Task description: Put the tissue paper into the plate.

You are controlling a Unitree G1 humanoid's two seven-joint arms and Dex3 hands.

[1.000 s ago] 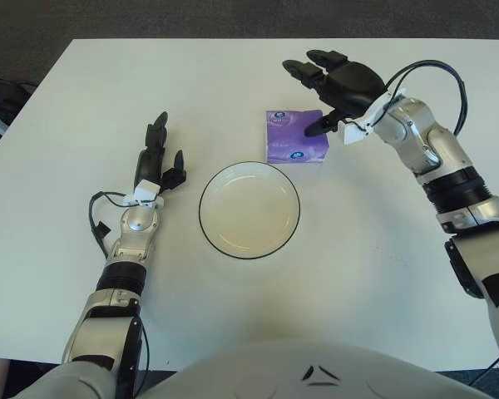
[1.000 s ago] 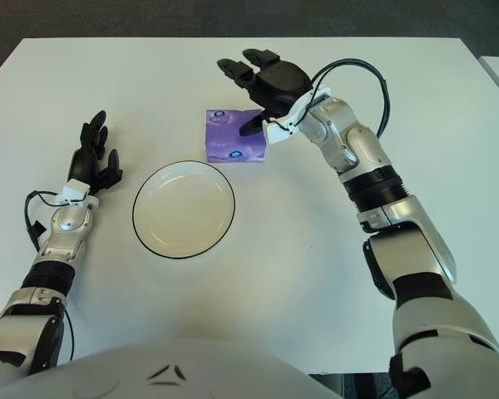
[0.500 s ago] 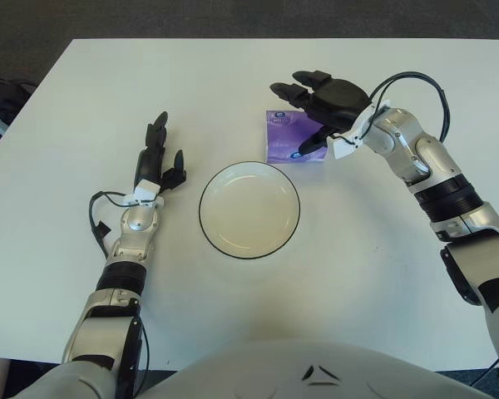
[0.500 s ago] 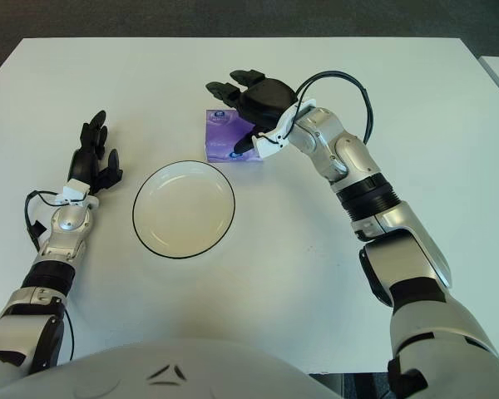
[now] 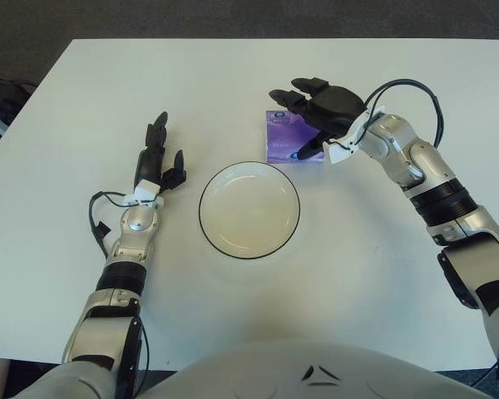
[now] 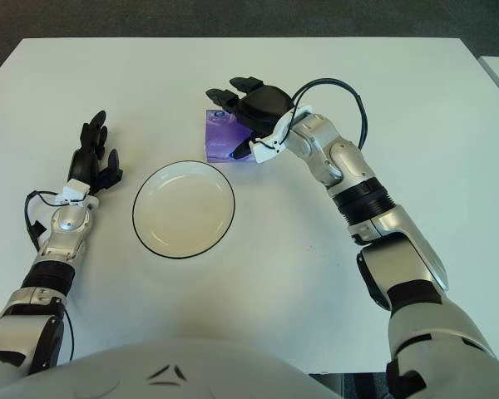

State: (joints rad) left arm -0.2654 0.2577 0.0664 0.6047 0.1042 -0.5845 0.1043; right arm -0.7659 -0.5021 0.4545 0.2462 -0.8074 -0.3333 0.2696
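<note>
A purple tissue pack (image 5: 281, 146) lies on the white table just beyond the right rim of a white plate with a dark edge (image 5: 249, 209). My right hand (image 5: 309, 112) hovers directly over the pack with its fingers spread, covering only the right part of its top; the thumb points down at the pack's near right corner. Whether the fingers touch the pack cannot be told. The plate holds nothing. My left hand (image 5: 156, 158) shows to the left of the plate, fingers stretched out and holding nothing.
The white table (image 5: 382, 283) spreads around the plate on all sides. A black cable (image 5: 420, 91) loops off my right forearm. Dark floor lies beyond the table's far edge.
My right hand has moved left and down from beside the tissue pack to over it. The pack, the plate and the left hand have not moved.
</note>
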